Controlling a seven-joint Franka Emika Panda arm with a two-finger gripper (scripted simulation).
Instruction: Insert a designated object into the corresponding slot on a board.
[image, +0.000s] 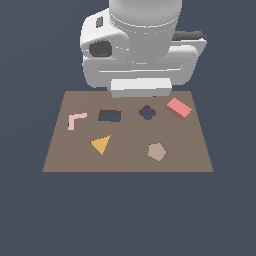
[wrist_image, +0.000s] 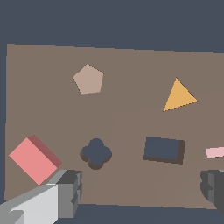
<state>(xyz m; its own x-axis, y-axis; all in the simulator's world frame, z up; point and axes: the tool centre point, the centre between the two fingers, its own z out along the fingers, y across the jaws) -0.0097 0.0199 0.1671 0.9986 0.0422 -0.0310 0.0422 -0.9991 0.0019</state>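
The arm hangs high over the board's (image: 60, 160) far edge, and its gripper (wrist_image: 142, 192) is empty, jaws spread wide apart in the wrist view. The red block (image: 179, 108) lies flat on the board at the exterior view's right, turned askew, untouched. The slot (image: 110, 116) sits well apart from it, past the clover cutout (image: 147, 112) between them. This looks like the approach step: next the jaws must shift over the block, turn to match its tilt, descend and close across it.
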